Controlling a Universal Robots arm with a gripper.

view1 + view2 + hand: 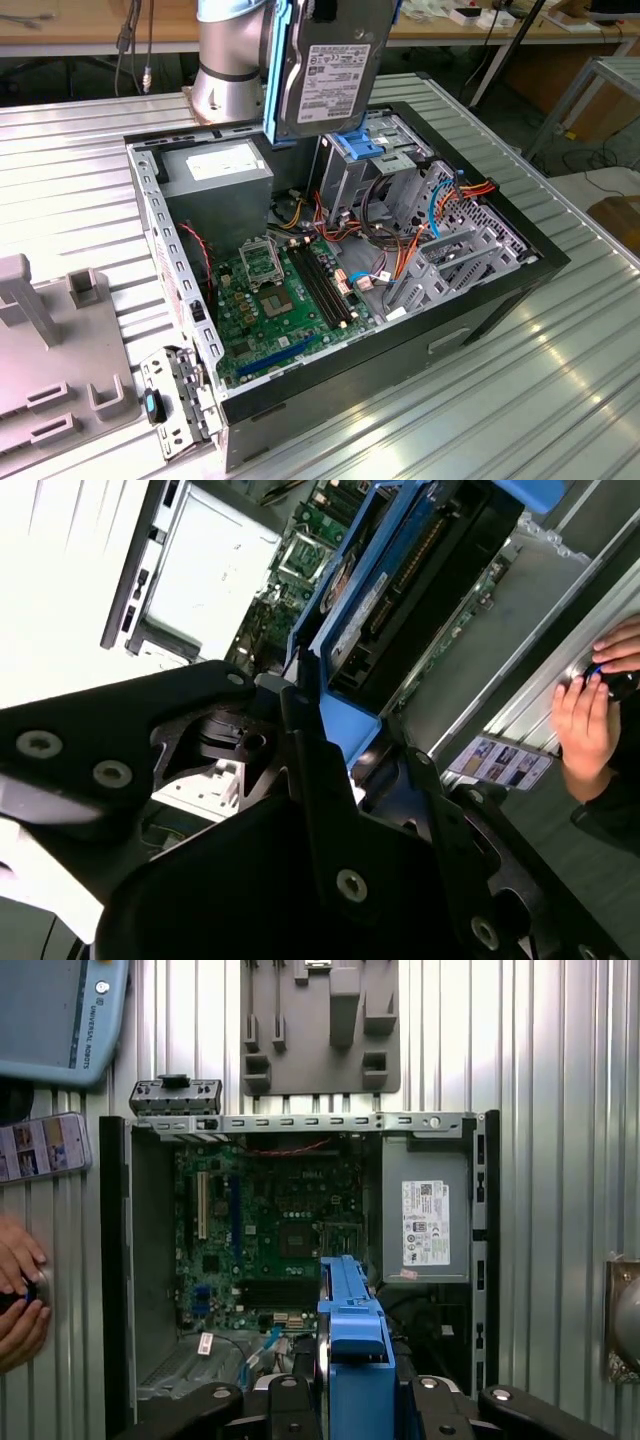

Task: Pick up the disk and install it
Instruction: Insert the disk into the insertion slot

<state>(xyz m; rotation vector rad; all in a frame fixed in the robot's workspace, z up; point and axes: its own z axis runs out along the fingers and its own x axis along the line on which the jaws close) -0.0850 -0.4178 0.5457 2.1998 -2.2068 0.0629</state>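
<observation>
In the exterior view, a grey fixture plate [40, 370] lies at the left, beside the open computer case [330, 400]. Above its power-supply box [215, 170] and drive cage [350, 165] hangs the disk [330, 70] — upright, clear of the case — with the gripper [355, 1400] jaws clamped on its blue bracket.

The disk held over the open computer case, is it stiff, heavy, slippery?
Probably rigid and dense for its size: the disk is a flat metal slab. Its smooth blue plastic rail may slip a little in the gripper clamping it.
</observation>
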